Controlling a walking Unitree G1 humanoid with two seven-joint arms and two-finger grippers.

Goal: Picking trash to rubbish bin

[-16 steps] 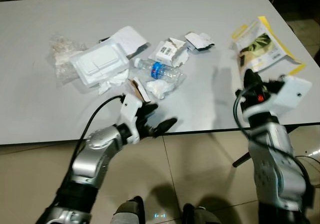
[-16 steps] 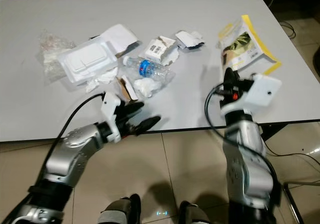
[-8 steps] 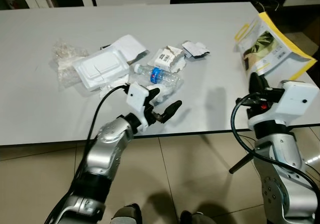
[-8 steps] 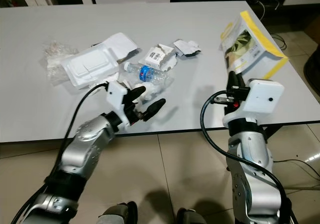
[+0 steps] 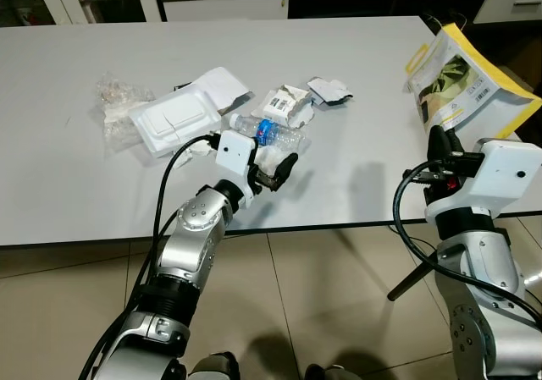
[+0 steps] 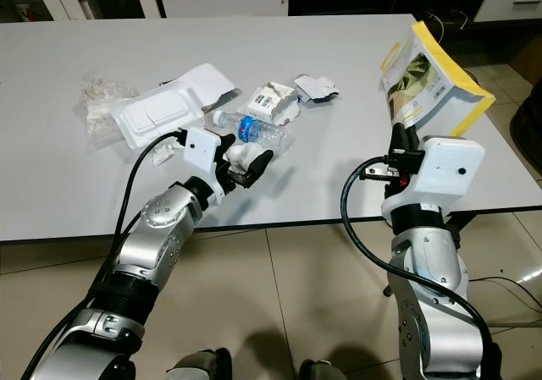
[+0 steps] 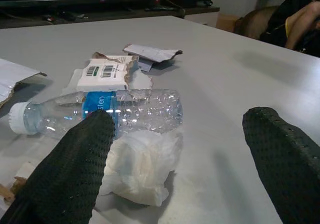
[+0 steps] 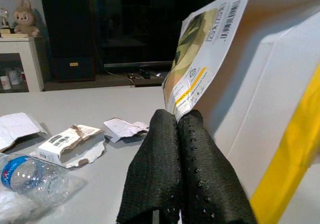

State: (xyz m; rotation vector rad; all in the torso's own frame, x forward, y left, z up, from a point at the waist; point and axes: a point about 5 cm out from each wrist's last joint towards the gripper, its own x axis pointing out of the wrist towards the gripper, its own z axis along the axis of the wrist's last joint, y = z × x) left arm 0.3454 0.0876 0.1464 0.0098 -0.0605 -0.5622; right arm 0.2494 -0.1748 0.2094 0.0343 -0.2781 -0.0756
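A yellow-edged printed pouch [image 5: 461,84] stands tilted up off the white table [image 5: 356,185] at the right. My right gripper [image 5: 440,143] is shut on its lower corner, and the right wrist view shows the fingertips [image 8: 165,129] pressed together on the pouch [image 8: 210,59]. My left gripper [image 5: 275,168] is open just above the table, straddling a crumpled white tissue [image 7: 140,164]. A crushed clear bottle [image 5: 271,130] with a blue label lies just beyond the tissue.
Behind the bottle lie a torn cardboard box [image 5: 288,102] and a torn paper scrap [image 5: 330,90]. To the left are a white foam tray [image 5: 174,122], a white sheet [image 5: 218,84] and a clear plastic bag [image 5: 114,105]. Tiled floor lies below the table's near edge.
My left gripper has moved from the table's near edge forward over the table to the tissue. My right gripper has raised the tilted pouch a little higher.
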